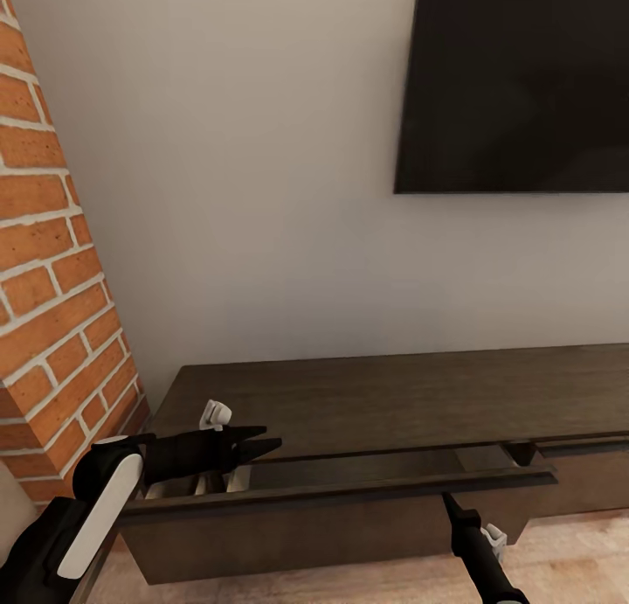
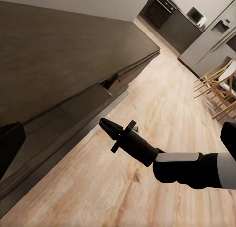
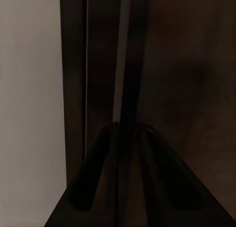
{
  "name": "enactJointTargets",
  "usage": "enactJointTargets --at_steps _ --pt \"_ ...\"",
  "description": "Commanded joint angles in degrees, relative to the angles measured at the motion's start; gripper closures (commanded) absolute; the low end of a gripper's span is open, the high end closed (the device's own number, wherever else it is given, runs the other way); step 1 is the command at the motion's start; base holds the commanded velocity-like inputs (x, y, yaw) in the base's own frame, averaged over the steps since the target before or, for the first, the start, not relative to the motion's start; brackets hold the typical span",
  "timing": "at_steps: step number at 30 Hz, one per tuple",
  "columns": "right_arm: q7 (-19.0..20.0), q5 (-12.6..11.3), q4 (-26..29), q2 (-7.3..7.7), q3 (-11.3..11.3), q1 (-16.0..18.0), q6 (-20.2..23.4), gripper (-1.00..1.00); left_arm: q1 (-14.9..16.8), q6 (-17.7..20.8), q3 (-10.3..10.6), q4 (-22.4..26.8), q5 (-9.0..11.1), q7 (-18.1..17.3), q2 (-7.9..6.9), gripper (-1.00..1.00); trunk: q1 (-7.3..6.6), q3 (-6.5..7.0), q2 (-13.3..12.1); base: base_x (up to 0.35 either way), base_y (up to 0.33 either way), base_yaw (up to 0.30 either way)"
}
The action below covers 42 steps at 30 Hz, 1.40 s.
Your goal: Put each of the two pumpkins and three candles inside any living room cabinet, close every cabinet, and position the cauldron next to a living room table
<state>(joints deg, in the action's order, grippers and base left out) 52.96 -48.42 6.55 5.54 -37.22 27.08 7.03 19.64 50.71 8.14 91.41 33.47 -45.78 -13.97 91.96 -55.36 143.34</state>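
Nearest the camera, the robot's two dark arms reach toward a long, low dark-brown cabinet (image 1: 367, 403) that stands against a pale wall.

The right hand (image 1: 452, 505) comes up from below with its tip at the front edge of the cabinet's open drawer (image 1: 349, 489). Its wrist camera looks along two dark fingers (image 3: 98, 173) that stand a little apart with the thin upright edge of the drawer front running between them. They straddle that panel; whether they press on it I cannot tell. The pose suits gripping or pushing the front, probably to slide the drawer shut.

The left hand (image 1: 258, 442) hovers over the drawer's left end, just above its opening. Its fingers point along the cabinet with their tips wide apart and nothing visible between them. It seems placed there for reaching into the drawer. Pale shapes lie in the drawer directly below this hand; they may be candles, but they are too hidden to name.

The drawer is pulled partway out of the cabinet, so its front rail stands forward of the top. That leaves the closing step not yet done.

Left of the cabinet rises a red brick column (image 1: 52, 263). Above the cabinet's right half, a large black screen (image 1: 515, 79) hangs on the wall.
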Motion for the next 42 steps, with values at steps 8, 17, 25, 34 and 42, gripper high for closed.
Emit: enactJointTargets --at_steps 8,17,25,34,42 --pt "1.83 -0.71 0.04 0.0 1.19 0.08 0.77 1.0 0.04 0.26 0.07 -0.01 0.19 -0.01 0.0 -1.0 -0.02 -0.04 0.03 -0.084 0.0 0.0" --pt "1.71 -0.46 0.04 -0.08 1.48 0.08 0.78 1.0 0.04 0.19 0.12 -0.01 0.19 -0.01 0.03 -1.0 -0.02 -0.04 0.03 -0.016 0.0 0.0" --pt "1.78 -0.22 0.04 -0.02 1.62 0.08 0.79 1.0 0.04 0.18 0.12 -0.01 0.19 -0.01 0.05 -1.0 -0.02 -0.04 0.03 -0.097 0.0 0.0" --pt "1.79 -0.52 0.04 0.17 1.63 0.08 0.79 1.0 0.04 0.18 0.12 -0.01 0.19 -0.01 0.08 -1.0 -0.02 -0.04 0.03 -0.067 0.0 0.0" --pt "1.8 -0.5 0.04 0.18 1.6 0.08 0.79 1.0 0.04 0.18 0.12 -0.01 0.19 -0.06 0.03 -1.0 -0.02 -0.04 0.03 -0.145 0.0 0.0"
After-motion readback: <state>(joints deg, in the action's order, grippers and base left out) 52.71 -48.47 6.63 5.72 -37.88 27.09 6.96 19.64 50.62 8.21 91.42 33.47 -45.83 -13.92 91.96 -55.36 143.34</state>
